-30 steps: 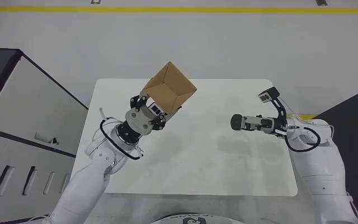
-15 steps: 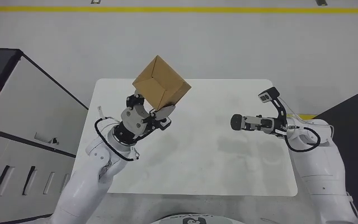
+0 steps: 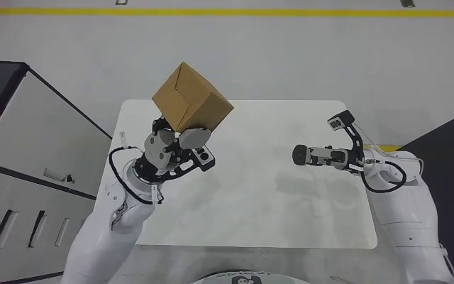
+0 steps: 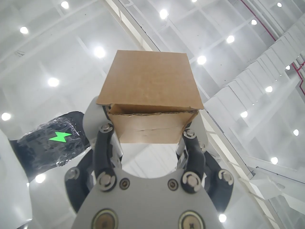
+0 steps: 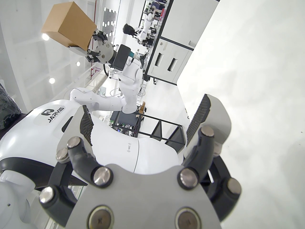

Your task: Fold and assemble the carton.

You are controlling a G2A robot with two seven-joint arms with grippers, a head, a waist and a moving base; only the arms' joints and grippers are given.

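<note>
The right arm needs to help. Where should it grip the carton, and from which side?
Likely the free upper end of the carton, pinching two flat opposite walls from the robot's right, since the left gripper clamps its lower end.

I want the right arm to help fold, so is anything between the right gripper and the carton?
Nothing visible stands between them. The left gripper holds the carton up over the left side of the table. The open right gripper hangs over its right side, with open space between.
</note>
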